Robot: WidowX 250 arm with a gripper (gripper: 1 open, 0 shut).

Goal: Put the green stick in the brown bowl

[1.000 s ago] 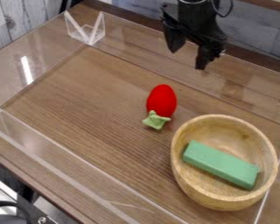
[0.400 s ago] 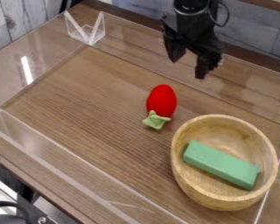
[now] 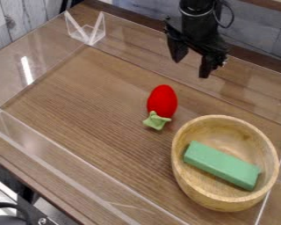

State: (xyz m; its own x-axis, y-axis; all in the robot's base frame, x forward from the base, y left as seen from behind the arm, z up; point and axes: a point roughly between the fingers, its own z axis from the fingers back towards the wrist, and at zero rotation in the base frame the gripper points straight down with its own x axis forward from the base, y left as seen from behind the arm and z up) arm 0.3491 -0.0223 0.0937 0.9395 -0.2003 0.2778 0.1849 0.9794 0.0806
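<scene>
The green stick [image 3: 223, 165], a flat green block, lies inside the brown bowl [image 3: 190, 179] at the front right of the table. My gripper [image 3: 192, 61] hangs at the back of the table, well behind the bowl, pointing steeply down. Its two black fingers stand apart with nothing between them, so it is open.
A red strawberry-like toy with a green leaf base [image 3: 162, 105] stands just left of the bowl. Clear plastic walls [image 3: 25, 66] fence the wooden table. A clear triangular stand [image 3: 84, 28] sits at the back left corner.
</scene>
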